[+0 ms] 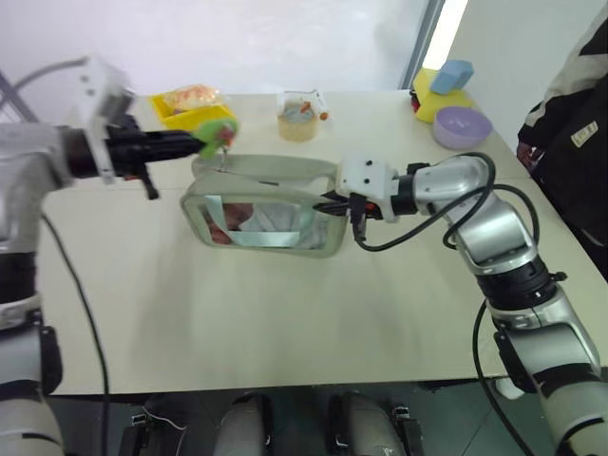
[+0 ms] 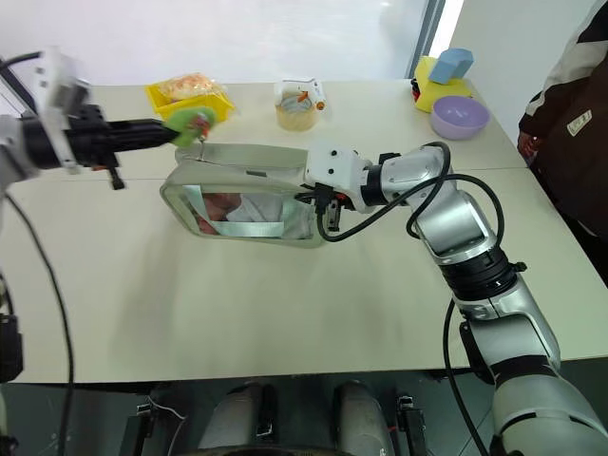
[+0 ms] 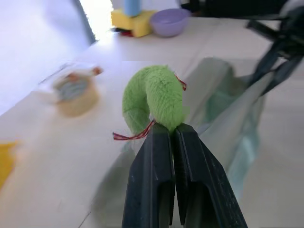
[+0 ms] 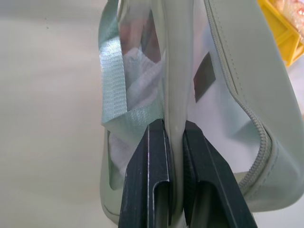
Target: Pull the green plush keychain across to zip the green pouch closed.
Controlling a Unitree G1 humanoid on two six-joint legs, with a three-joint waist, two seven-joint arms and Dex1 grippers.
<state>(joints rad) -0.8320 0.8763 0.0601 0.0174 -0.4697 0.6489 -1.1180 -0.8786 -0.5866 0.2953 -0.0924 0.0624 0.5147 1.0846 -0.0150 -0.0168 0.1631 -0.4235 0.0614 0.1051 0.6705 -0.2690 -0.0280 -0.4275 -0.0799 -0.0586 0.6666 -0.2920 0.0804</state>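
The green pouch [image 1: 266,211] stands on its edge in the middle of the table, its clear window with light green straps facing me. My right gripper [image 1: 332,202] is shut on the pouch's right end; the right wrist view shows the pale fabric [image 4: 175,95] pinched between its black fingers [image 4: 147,175]. The green plush keychain [image 1: 217,133] hangs at the pouch's top left corner, lifted a little above it. My left gripper [image 1: 197,144] is shut on the keychain, and the left wrist view shows the fuzzy ring [image 3: 152,97] just past the fingers [image 3: 152,180].
A yellow bin [image 1: 187,104] with snacks and a small cup [image 1: 297,122] stand behind the pouch. A purple bowl [image 1: 462,126] and a yellow and blue block [image 1: 443,87] sit at the far right corner. A person in a dark jacket [image 1: 570,142] stands by the table's right edge.
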